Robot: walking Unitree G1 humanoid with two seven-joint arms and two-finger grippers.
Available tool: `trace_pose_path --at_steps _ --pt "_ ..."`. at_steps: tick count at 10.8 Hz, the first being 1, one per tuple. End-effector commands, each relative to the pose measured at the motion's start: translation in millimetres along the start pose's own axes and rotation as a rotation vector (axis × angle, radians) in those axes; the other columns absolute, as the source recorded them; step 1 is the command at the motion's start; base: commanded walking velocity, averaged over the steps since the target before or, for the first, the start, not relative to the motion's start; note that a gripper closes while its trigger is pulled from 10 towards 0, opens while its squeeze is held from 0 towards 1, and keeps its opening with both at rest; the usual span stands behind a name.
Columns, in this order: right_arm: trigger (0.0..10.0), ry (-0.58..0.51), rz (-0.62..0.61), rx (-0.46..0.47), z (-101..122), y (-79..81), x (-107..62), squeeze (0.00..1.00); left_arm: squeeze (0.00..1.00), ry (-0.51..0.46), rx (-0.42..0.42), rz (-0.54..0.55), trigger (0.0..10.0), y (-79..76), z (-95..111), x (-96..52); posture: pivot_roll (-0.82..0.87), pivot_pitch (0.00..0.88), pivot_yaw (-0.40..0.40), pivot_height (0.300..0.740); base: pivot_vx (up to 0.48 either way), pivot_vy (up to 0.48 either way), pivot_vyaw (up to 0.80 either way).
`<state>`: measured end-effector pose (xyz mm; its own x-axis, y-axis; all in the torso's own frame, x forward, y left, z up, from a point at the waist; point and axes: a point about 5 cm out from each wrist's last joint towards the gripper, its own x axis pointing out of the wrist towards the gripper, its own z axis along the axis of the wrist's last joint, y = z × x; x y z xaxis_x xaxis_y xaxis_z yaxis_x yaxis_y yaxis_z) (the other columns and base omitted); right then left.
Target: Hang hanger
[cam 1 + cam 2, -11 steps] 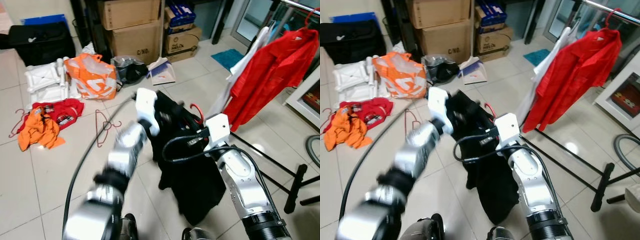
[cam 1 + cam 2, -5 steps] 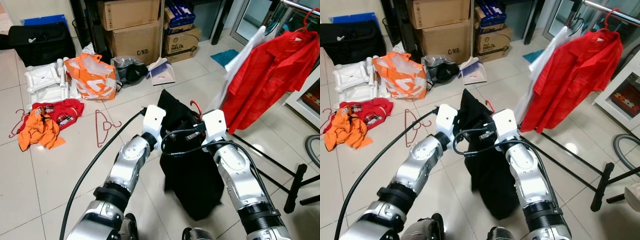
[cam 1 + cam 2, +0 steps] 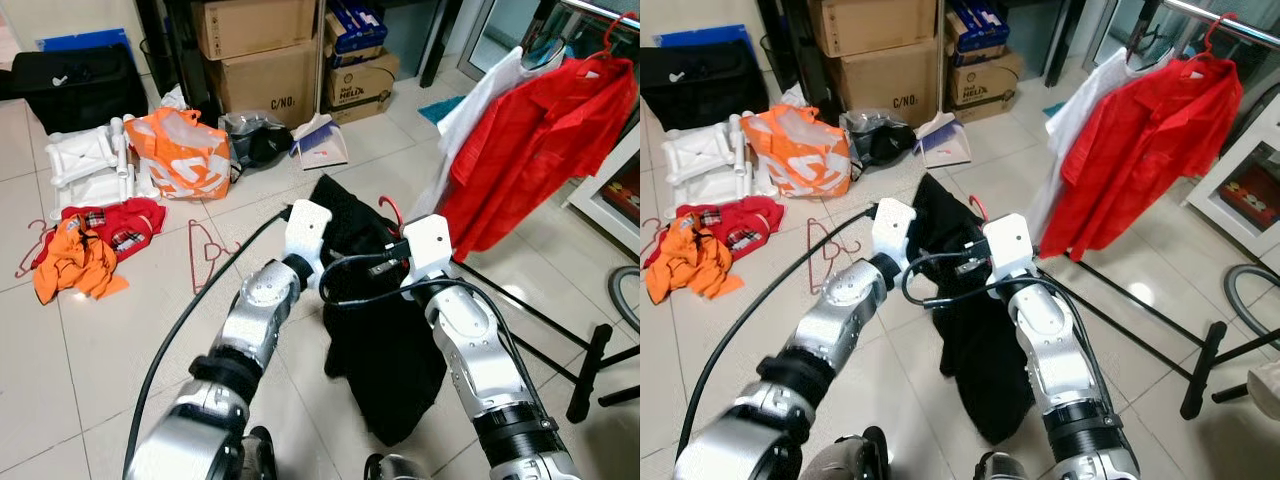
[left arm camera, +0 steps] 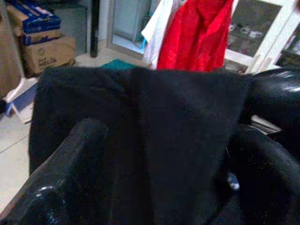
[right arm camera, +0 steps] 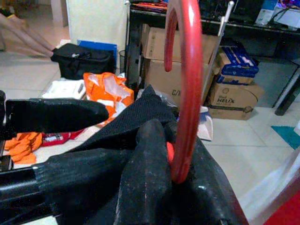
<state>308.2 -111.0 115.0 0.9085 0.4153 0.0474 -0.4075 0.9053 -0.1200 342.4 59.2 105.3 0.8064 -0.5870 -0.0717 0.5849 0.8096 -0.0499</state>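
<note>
In the left eye view, both arms reach forward over the tiled floor [image 3: 90, 340]. A black garment [image 3: 385, 340] hangs between the left hand [image 3: 318, 215] and the right hand [image 3: 400, 235], with the red hanger [image 3: 388, 212] hook poking up just beside the right hand. Beyond the right hand, a red shirt [image 3: 530, 150] and a white shirt [image 3: 480, 110] hang on a rack [image 3: 560, 330]. Beyond the left hand sit an orange bag [image 3: 190, 150] and cardboard boxes [image 3: 270, 70].

In the left wrist view, the left hand's fingers [image 4: 70, 159] stand apart around the garment's folded edge.

In the right wrist view, the right hand's fingers [image 5: 145, 173] are clamped on the hanger's hook and the cloth around it.
</note>
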Motion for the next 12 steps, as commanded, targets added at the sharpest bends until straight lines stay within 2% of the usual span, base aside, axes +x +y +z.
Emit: trace_pose_path --at_steps 1,3,4,7,8,9,10,12 --pt "0.0 -0.044 -0.004 0.009 11 -2.0 -0.2 0.00 0.00 0.003 0.000 0.009 10.0 1.9 1 2.1 -0.17 0.136 -0.019 0.740 0.000 0.000 0.00" --pt "0.0 -0.049 -0.007 0.017 12 -1.3 -0.4 0.00 0.00 0.027 -0.017 0.022 10.0 6.0 -3 3.2 -0.17 0.138 -0.013 0.740 0.000 0.000 0.00" --pt "0.0 -0.054 -0.006 0.023 14 -0.4 -1.0 0.00 0.00 0.059 -0.032 0.043 10.0 11.1 -8 2.4 -0.17 0.141 -0.013 0.740 0.000 0.000 0.00" --pt "0.0 -0.068 0.001 0.029 19 -0.3 -2.8 0.00 0.00 0.075 -0.079 0.114 10.0 24.8 -10 1.0 -0.18 0.144 -0.016 0.740 0.000 0.000 0.00" --pt "0.0 -0.082 0.020 0.032 22 2.6 -3.0 0.00 0.00 0.064 -0.059 0.092 10.0 24.5 -7 3.2 -0.18 0.144 -0.020 0.740 0.000 0.000 0.00" --pt "0.0 -0.089 0.049 0.039 24 7.3 -4.0 0.00 0.00 0.066 0.013 0.046 10.0 21.9 -3 5.4 -0.18 0.144 -0.021 0.740 0.000 0.000 0.00" --pt "0.0 -0.097 0.076 0.050 25 11.9 -5.1 0.00 0.00 0.071 0.043 0.024 10.0 20.7 -3 6.2 -0.18 0.144 -0.021 0.740 0.000 0.000 0.00" --pt "0.0 -0.093 0.097 0.055 24 15.2 -6.3 0.00 0.00 0.101 0.055 -0.016 10.0 16.7 -7 6.6 -0.19 0.133 -0.017 0.740 0.000 0.000 0.00"
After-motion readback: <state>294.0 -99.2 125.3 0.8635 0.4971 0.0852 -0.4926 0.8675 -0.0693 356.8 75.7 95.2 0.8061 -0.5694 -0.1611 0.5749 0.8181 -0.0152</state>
